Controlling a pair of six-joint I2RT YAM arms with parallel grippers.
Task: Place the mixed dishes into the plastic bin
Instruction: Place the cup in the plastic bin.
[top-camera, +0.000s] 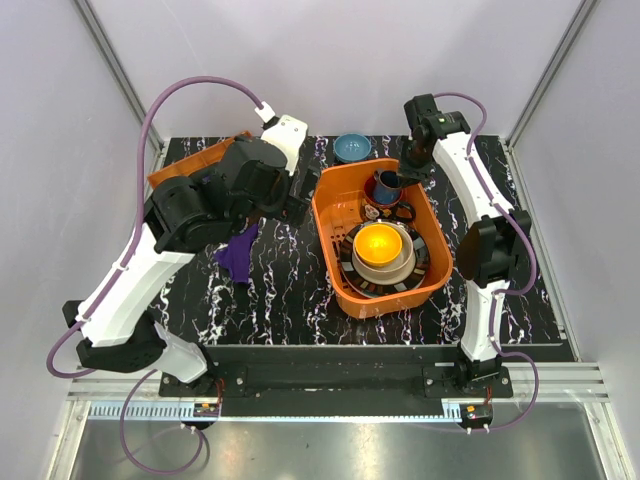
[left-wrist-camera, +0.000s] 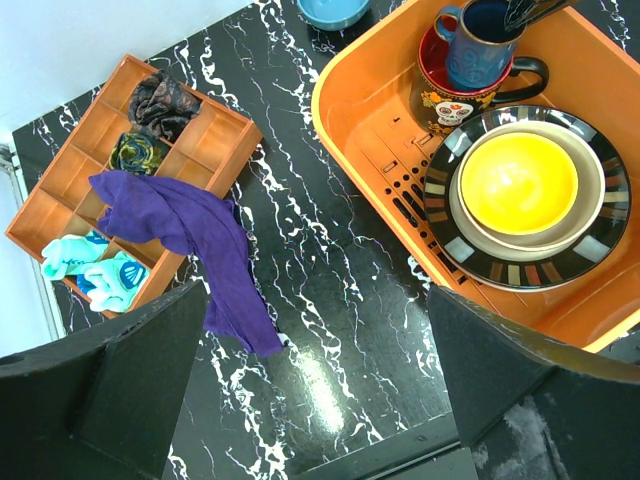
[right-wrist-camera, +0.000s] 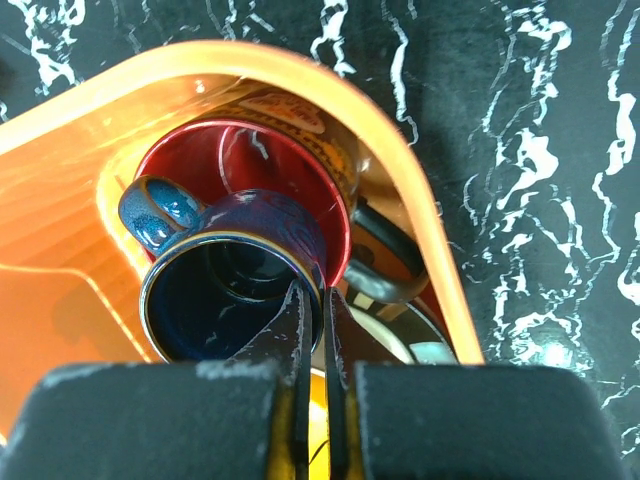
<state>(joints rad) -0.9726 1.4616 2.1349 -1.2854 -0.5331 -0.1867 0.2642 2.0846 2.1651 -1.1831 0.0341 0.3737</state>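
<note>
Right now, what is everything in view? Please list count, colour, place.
plastic bin: 1, orange, table's right half
striped-rim plate: 1, dark, in bin
beige bowl: 1, on plate
yellow bowl: 1, inside beige bowl
red mug: 1, bin's far end
blue mug: 1, in red mug's mouth
small bowl: 1, blue, behind bin
compartment tray: 1, brown-orange, far left
purple cloth: 1, draped off tray
rolled cloths: 2, patterned, in tray
teal items: 2, in tray
table: 1, black, white-veined
left pincer: open, empty
right pincer: shut on blue mug
</note>
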